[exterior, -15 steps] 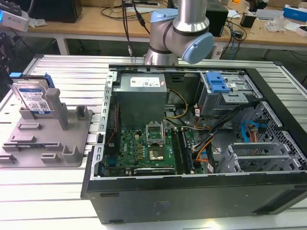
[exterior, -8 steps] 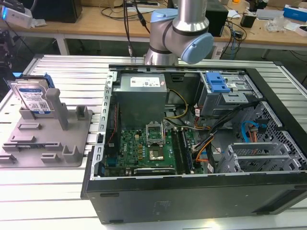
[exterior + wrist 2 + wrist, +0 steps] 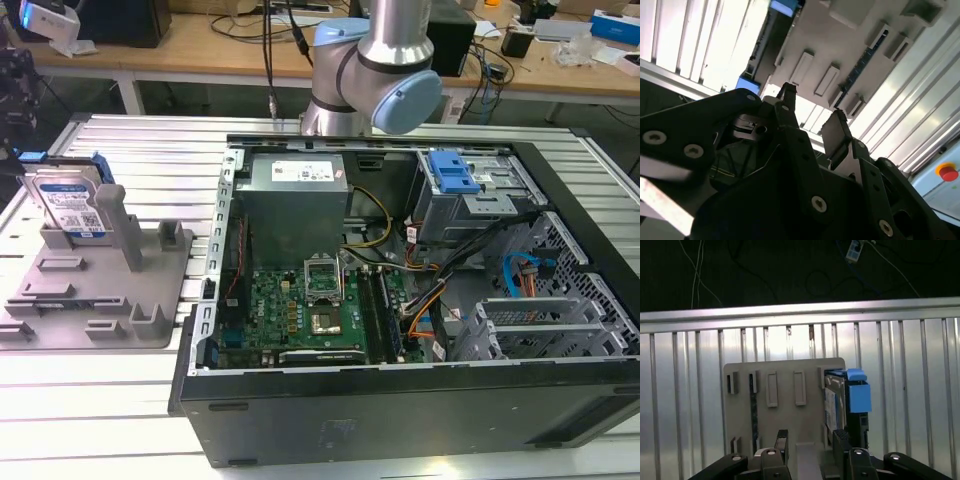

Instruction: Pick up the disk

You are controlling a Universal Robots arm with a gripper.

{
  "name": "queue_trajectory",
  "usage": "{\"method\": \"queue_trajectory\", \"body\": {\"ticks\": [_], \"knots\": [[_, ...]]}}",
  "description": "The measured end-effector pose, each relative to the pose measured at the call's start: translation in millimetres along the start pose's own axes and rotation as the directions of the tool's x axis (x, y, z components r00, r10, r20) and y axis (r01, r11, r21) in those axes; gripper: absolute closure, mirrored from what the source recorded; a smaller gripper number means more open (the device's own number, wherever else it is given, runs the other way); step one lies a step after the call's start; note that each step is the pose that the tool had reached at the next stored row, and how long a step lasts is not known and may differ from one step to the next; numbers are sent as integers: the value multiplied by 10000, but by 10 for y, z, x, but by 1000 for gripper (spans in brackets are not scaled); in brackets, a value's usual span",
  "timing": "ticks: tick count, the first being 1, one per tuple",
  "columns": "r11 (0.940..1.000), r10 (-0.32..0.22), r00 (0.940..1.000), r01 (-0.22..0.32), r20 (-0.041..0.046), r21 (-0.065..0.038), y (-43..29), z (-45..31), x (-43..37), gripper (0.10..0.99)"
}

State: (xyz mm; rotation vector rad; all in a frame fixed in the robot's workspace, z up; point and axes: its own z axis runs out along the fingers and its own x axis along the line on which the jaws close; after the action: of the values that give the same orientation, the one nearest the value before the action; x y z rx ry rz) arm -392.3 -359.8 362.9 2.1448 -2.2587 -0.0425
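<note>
Jaws wide and empty. The disk stands on edge in the grey fixture, ahead of 1 jaw, not between the 2 — I'd want them centred before closing.

This was a robotics lab or electronics workshop. A robot arm stood over a ribbed metal table bearing an opened computer case, its circuit board bare. Behind ran wooden benches strewn with cables. A red stop button sat near the table.
</note>
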Motion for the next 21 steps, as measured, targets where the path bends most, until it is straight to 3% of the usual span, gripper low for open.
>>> {"method": "queue_trajectory", "body": {"ticks": [2,7,9,11,12,15,21], "knots": [[10000,-76,10000,76,-3,6,11,1,-188,604],[9991,-424,9991,424,-69,26,22,13,-403,604],[9988,-489,9988,489,-89,34,82,68,-490,604],[9987,-498,9987,499,-91,38,190,116,-489,604],[9987,-516,9986,517,-92,39,206,128,-488,604],[9972,-740,9971,741,-162,37,228,144,-487,604],[9973,-738,9971,739,-170,38,228,173,-482,604]]}}
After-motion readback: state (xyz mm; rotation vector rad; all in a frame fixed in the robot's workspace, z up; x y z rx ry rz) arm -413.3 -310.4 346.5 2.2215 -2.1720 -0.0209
